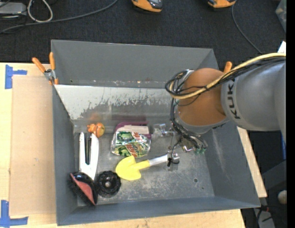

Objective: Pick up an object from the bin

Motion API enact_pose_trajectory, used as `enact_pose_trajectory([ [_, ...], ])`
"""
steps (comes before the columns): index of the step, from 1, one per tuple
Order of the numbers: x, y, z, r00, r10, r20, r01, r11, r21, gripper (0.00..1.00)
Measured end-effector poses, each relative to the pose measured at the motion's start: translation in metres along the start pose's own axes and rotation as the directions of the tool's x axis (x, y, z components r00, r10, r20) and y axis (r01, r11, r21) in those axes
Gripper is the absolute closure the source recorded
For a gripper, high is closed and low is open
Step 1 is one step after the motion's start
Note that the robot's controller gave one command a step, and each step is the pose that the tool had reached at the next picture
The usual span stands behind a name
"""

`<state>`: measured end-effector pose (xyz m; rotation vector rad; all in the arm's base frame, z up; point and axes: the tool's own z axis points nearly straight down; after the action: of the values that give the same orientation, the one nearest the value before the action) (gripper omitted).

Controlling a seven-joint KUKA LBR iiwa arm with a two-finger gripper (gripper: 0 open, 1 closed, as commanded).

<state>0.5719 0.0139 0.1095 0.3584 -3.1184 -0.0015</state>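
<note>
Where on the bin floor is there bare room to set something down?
Bare floor lies right of the tool, out to the grey metal bin's right wall, and between the yellow plastic spade and the front wall. The left half is crowded: a white long-handled thing, black round disc, green crinkled packet and small orange lump lie close together.

The end effector [173,161] sits by a yellow shovel [129,169] (handle end).

Bin floor [195,184] right/front free; left crowded w/ green packet [131,145], yellow spade [129,169], black disc [108,183]
</note>
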Motion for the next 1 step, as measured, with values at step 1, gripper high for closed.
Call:
enact_pose_trajectory([
  [1, 0.0087, 0.0012, 0.0425, 0.993, -0.118, 0.007, 0.118, 0.993, 0.001, 0.0],
])
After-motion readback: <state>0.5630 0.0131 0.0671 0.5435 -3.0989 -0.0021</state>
